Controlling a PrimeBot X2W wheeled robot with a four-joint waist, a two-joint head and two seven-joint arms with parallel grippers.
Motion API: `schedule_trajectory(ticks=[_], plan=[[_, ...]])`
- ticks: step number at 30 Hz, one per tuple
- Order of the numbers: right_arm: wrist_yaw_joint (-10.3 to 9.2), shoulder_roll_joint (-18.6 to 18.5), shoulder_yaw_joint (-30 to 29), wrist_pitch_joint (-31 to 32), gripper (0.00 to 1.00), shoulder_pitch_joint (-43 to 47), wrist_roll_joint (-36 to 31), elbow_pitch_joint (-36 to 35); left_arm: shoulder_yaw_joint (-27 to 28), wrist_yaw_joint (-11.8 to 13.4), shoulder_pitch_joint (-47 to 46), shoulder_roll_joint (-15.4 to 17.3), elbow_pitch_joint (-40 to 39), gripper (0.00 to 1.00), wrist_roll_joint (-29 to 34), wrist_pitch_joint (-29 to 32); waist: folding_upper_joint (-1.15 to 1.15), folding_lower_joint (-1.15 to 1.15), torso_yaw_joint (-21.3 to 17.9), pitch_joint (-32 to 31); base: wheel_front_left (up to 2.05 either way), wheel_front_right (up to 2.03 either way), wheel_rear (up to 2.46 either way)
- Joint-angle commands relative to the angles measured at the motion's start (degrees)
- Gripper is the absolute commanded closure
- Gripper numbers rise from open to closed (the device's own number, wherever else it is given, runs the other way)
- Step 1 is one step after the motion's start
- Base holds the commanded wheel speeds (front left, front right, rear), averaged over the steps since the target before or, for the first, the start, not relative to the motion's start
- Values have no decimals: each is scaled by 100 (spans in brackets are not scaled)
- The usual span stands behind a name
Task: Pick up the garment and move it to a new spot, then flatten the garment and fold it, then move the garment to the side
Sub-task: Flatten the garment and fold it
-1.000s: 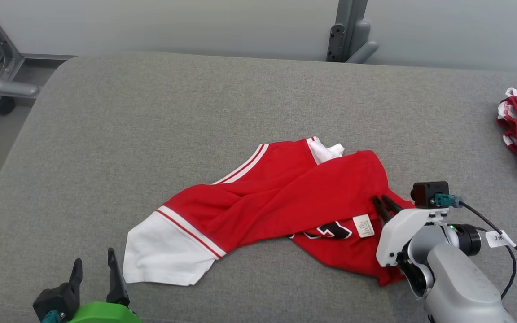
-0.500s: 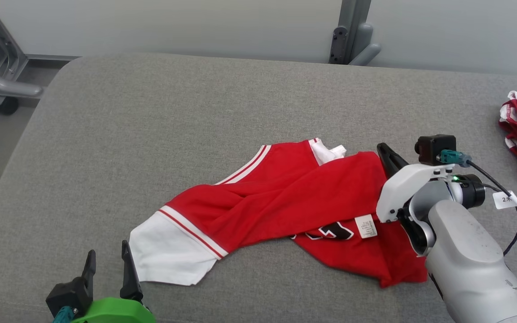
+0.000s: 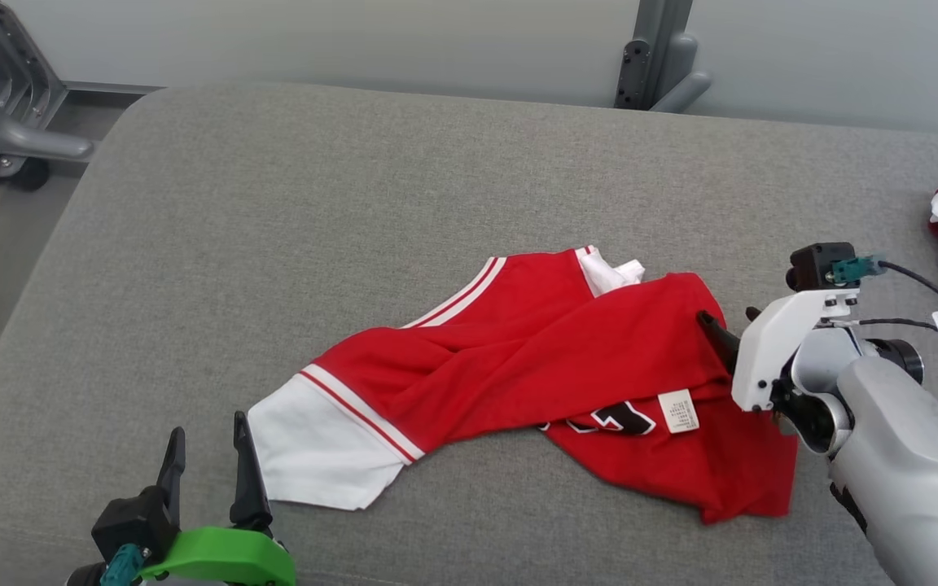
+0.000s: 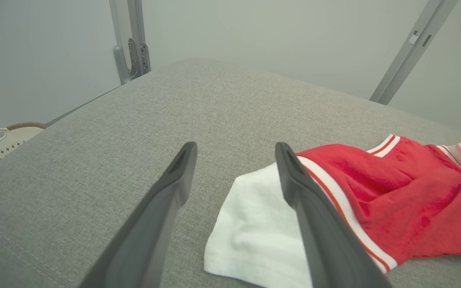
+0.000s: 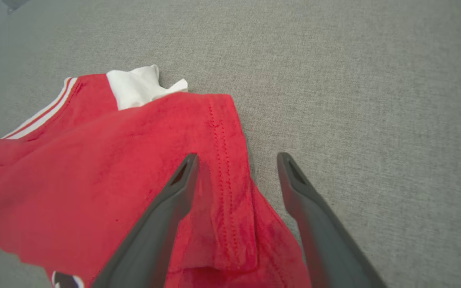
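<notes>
We see the garment (image 3: 534, 374) lying crumpled on the grey cushion (image 3: 355, 187), centre-right of the head view. Its long axis runs from the white sleeve (image 3: 314, 456) at lower left across to the red hem (image 5: 224, 132) at right. Our right gripper (image 3: 725, 315) is at that hem, jaws wide apart and holding nothing. In the right wrist view one finger lies over red cloth and the other over bare cushion, with the stitched edge between them. Our left gripper (image 3: 208, 425), at lower left, is likewise wide open and empty, just beside the sleeve. We judge the right arm better placed to pinch first.
</notes>
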Motion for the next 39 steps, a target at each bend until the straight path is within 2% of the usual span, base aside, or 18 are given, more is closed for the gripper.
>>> schedule_trajectory(ticks=[1, 6, 11, 12, 13, 14, 16, 29, 39], plan=[[-4, -142, 77, 311, 0, -18, 440, -138, -23, 44, -2, 3, -40, 0, 13, -1, 39, 0, 87, 53, 0, 0, 0], [-4, -443, 224, 1025, 0, 86, 1392, -373, -69, 69, -25, 3, -69, 0, 20, -1, 39, 0, 245, 126, 0, 0, 0], [-4, -658, 375, 1314, 0, 100, 1810, -463, -77, 75, -45, 3, -77, 0, 15, -1, 39, 0, 330, 156, 0, 0, 0], [-4, -677, 408, 1344, 25, 98, 1889, -477, -78, 77, -47, 3, -76, 0, 14, -1, 39, 0, 345, 159, 0, 0, 0], [-3, -692, 462, 1390, 58, 103, 1960, -494, -82, 80, -50, 3, -75, 0, 12, -1, 39, 0, 359, 160, 0, 0, 0], [-4, -721, 508, 1405, 69, 105, 2029, -516, -84, 84, -56, 3, -72, 0, 7, -1, 39, 0, 371, 160, 0, 0, 0], [-4, -781, 579, 1367, 100, 78, 2131, -526, -89, 88, -68, 3, -72, 0, -1, -1, 39, 0, 388, 162, 0, 0, 0], [-3, -853, 1143, 433, 100, -730, 2020, -593, -101, 95, -83, 3, -85, 0, 10, -1, 39, 0, 386, 147, 0, 0, 0], [-4, -620, 1496, -453, 100, -2132, 1409, -59, -211, 62, -140, 4, 26, 0, -26, 0, 39, 0, 585, 29, 0, 0, 0]])
